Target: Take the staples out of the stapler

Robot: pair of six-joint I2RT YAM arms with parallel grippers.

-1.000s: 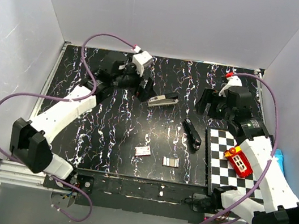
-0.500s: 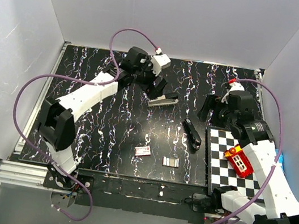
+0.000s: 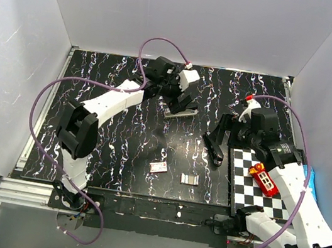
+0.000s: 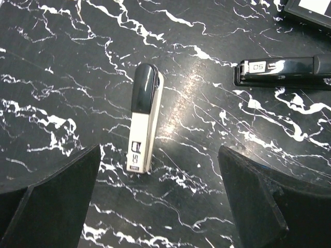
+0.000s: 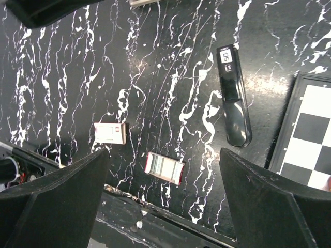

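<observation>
Left tool (image 4: 159, 151) gapes empty, pale stapler (image 4: 142, 124) centred beneath, seemingly lined up to grasp; right tool (image 5: 164, 153) hangs equally wide, empty.

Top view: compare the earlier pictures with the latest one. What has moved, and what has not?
The left hand swung right across the far side and now hangs open over the grey stapler. The right hand moved left and nearer, open above the black stapler. Neither took hold of anything. Both staplers, the small boxes, the board and the red toy stayed put.
</observation>
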